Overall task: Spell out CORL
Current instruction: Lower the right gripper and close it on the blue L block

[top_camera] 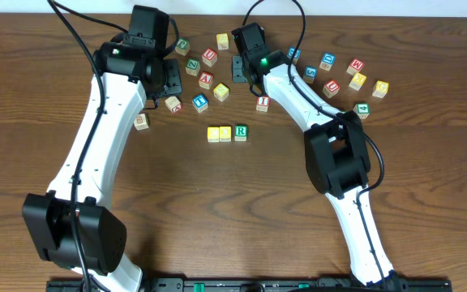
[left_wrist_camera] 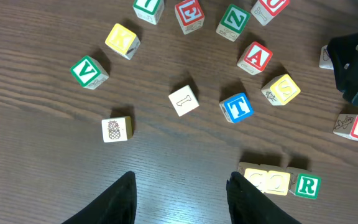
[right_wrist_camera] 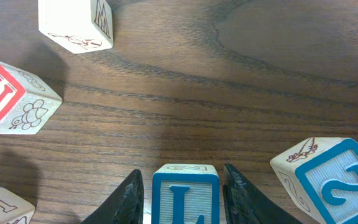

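Dark wood-grain table (top_camera: pixel 428 203): you have two yellow cubes (top_camera: pixel 215 134) and the R cube (top_camera: pixel 241 132) in a touching row mid-table, your right gripper (right_wrist_camera: pixel 182 174) straddling the L cube (right_wrist_camera: pixel 185 198), contact unclear, your left gripper (left_wrist_camera: pixel 181 177) parted, empty, over bare wood.

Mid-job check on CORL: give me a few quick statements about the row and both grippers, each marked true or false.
1. The R cube ends a row with two yellow cubes. True.
2. The L cube already stands in that row. False: it sits apart, between the jaws of the right gripper.
3. The left gripper holds the T cube. False: its jaws are open and empty, and the T cube lies loose ahead of it.
4. The right jaws straddle the L cube. True, with slim gaps showing on both sides.
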Robot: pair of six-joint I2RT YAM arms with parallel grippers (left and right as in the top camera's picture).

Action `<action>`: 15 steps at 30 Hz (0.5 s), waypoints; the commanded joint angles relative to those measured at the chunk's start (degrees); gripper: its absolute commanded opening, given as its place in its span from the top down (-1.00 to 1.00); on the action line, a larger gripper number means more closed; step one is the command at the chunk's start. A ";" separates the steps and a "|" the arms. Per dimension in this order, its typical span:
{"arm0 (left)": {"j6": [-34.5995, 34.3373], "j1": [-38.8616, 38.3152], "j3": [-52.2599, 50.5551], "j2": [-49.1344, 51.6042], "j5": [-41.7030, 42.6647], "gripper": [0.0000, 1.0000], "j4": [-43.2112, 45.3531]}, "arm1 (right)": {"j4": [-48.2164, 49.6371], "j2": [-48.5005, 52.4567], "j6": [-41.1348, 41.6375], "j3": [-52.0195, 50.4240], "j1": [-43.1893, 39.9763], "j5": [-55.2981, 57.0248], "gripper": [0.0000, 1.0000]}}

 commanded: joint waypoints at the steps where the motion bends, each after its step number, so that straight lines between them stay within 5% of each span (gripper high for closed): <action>1: 0.55 0.02 1.42 -1.55 -0.98 0.07 0.00 | -0.46 1.36 0.57 0.63 0.02 0.66 0.25; 15: 0.55 0.04 1.42 -1.55 -1.01 0.07 0.00 | -1.75 1.36 0.57 0.59 0.13 0.66 0.35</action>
